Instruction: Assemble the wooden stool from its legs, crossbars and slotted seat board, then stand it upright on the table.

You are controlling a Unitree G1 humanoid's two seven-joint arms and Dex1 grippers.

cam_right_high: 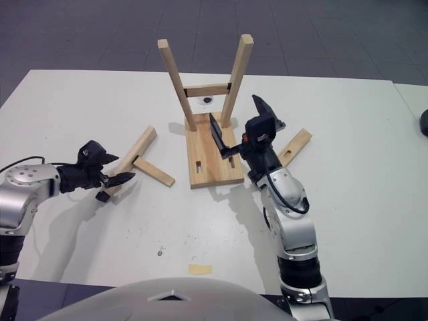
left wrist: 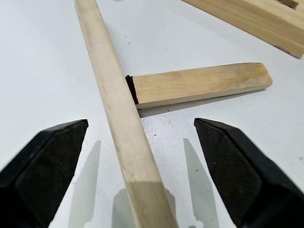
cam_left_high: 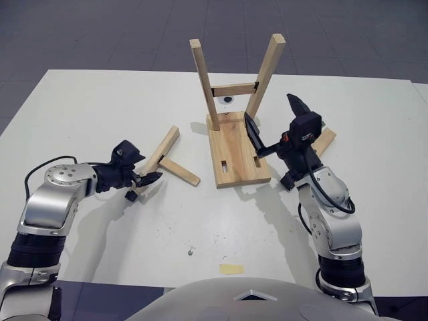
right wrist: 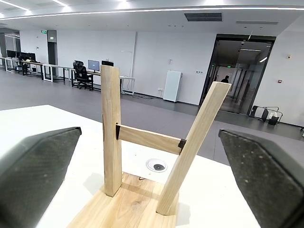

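**On the table: stool half built, upside down**

Across the white table [cam_left_high: 100, 100] we've got the seat board [cam_left_high: 234, 160] lying flat, two legs [cam_left_high: 204, 83] and a crossbar [cam_left_high: 234, 88] standing up from its far end. Left of it lies a loose leg-and-crossbar T [cam_left_high: 160, 152] (flat down). Our left gripper [cam_left_high: 142, 185] gapes around its near end. Our right gripper [cam_left_high: 274, 120] hangs spread wide over the board's right edge.

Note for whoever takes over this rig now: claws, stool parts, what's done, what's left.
Left claw open, straddling the near end of a loose leg lying flat with an attached crossbar.
Right claw open, over the right edge of the seat board.
Done: two legs with a joining crossbar stand at the board's far end.
Left: fit the loose leg and the fourth leg lying beside the right arm, then stand the stool upright.
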